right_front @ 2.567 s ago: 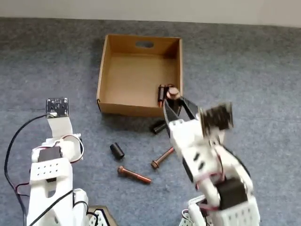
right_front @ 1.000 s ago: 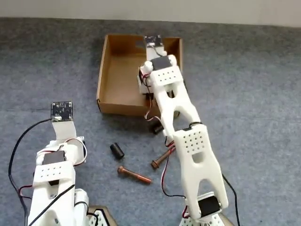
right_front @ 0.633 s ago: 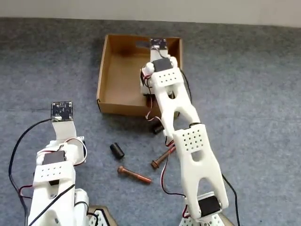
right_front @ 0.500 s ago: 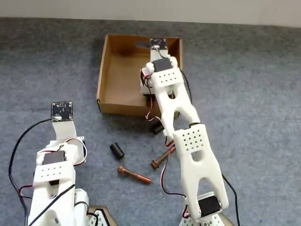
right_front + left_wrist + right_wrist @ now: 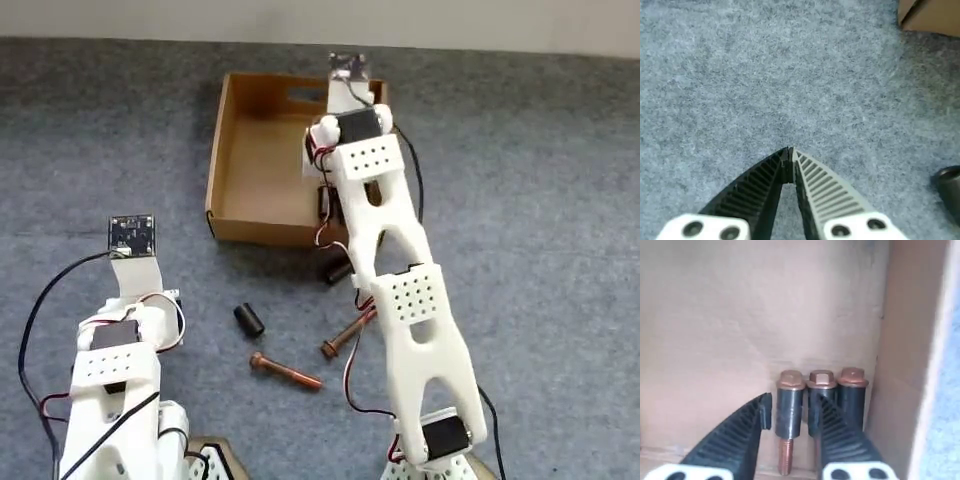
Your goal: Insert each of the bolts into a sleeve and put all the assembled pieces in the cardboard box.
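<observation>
Right gripper: released, astride one of three pieces in box. Left for you, in front of the box: two bolts, two sleeves.

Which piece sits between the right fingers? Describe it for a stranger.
In a corner of the box, three sleeved bolts sit side by side. It is the end one farthest from the side wall, its threaded tip showing.

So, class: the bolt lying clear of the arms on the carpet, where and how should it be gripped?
Probably mid-shank, from straight above, with the left pincer closing across the bolt. It lies flat on the carpet, both long sides are free, and its head sits at one end.
</observation>
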